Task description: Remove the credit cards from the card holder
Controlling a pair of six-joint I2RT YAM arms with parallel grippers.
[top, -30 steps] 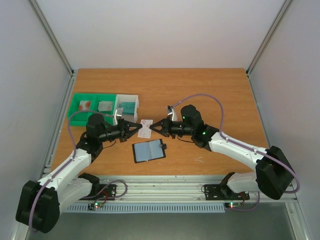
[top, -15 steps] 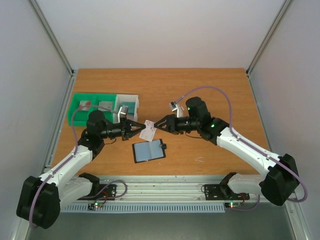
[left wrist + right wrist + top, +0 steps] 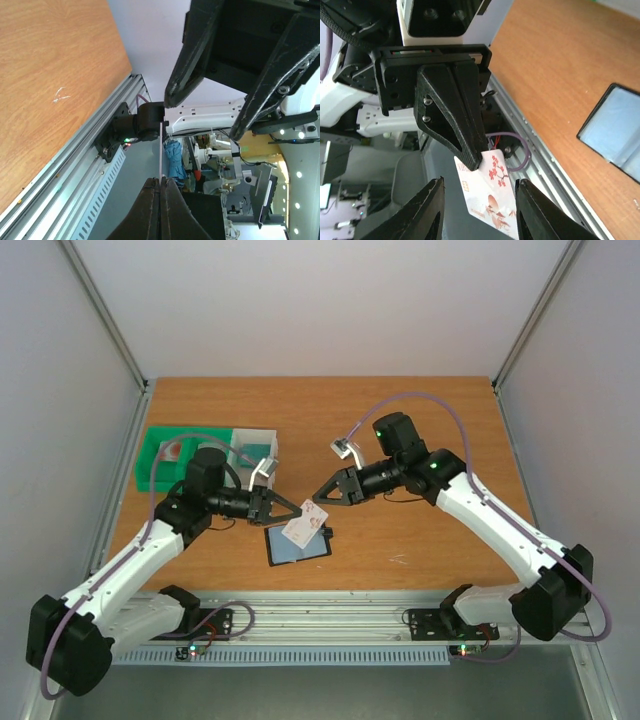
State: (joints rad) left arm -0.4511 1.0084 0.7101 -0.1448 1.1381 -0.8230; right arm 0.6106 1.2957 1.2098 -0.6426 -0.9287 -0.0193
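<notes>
We see the left gripper just left of the top view's centre, pinched shut on a white card with a red blossom print. It grips the card by its upper left edge, and the card hangs tilted in the air, overlapping the upper right part of the card holder below it. The holder lies open on the table, grey-blue inner face up, its small black clasp at its right edge. We cannot tell whether more cards sit in its pockets.

The right gripper is just up and right of the card, its jaws partly open and holding nothing. It points at the card with a small gap between them. In the right wrist view its two fingers stand apart at the bottom of the frame. The card shows between and beyond them, clamped under the left gripper's black fingertips.

In the left wrist view the card appears edge-on as a thin pale line rising from the closed fingers.

A green tray and a white tray sit in the upper left of the table, well apart from the holder.
</notes>
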